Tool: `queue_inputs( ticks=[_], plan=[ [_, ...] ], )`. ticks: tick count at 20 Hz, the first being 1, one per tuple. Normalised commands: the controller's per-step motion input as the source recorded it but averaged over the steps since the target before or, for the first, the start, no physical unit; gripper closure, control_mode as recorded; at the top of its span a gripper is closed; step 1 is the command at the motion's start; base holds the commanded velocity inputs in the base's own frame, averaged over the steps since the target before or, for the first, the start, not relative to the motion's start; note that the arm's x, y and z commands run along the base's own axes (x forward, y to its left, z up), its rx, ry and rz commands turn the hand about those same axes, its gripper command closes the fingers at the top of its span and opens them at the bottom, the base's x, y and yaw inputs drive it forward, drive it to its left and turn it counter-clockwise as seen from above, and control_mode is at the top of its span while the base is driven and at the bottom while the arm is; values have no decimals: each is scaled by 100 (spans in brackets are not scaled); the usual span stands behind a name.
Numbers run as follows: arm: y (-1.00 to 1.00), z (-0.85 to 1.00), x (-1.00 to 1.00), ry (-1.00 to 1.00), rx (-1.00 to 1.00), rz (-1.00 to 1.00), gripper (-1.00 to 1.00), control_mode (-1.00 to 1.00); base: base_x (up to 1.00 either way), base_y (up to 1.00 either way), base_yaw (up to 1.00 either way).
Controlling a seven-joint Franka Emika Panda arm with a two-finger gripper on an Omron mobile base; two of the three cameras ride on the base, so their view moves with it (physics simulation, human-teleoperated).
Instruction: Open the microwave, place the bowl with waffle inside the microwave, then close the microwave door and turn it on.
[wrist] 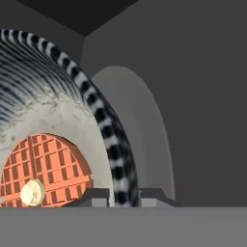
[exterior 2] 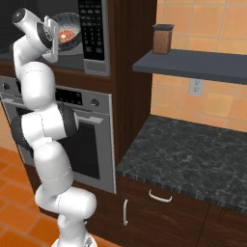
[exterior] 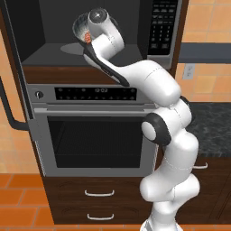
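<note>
Holding the bowl (wrist: 58, 116) by its rim, fingers (wrist: 99, 197) pinching the ribbed striped wall from both sides, one tip inside and one outside. Bowl raised inside the microwave (exterior: 90, 40), tipped steeply so its opening faces sideways, above the round grey turntable (wrist: 140, 140). Contents of bowl: the waffle (wrist: 46, 171), reddish-orange with a grid pattern, lying against the pale inner floor, with a small cream-coloured dab on it at lower left. Same bowl (exterior 2: 67, 30) and waffle (exterior 2: 65, 34) seen from the right base camera, inside the dark cavity and beside the black keypad (exterior 2: 91, 29). Microwave door (exterior: 11, 67) swung wide open to the left, its dark handle bar (exterior: 9, 106) curving out; door cut off by the picture edge. Below the microwave: oven (exterior: 94, 135) with a display strip; characters too small to read. Keypad markings likewise illegible. On the shelf (exterior 2: 193, 65) to the right: brown jar (exterior 2: 162, 38) with dark lid, contents not discernible. Dark speckled worktop (exterior 2: 188, 154) beneath the shelf. Left part of the bowl cut off in the hand view; far rim hidden behind the wrist in the left base view.
</note>
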Motion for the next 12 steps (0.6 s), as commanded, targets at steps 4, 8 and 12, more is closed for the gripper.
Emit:
queue_inputs(
  ticks=[4,8,12],
  plan=[
    [0,-21,6,0,0,0,-100,-100,0,0,0],
    [0,-24,17,0,0,0,-100,-100,0,0,0],
    [0,-2,15,-12,0,0,-100,-100,0,0,0]
  ],
)
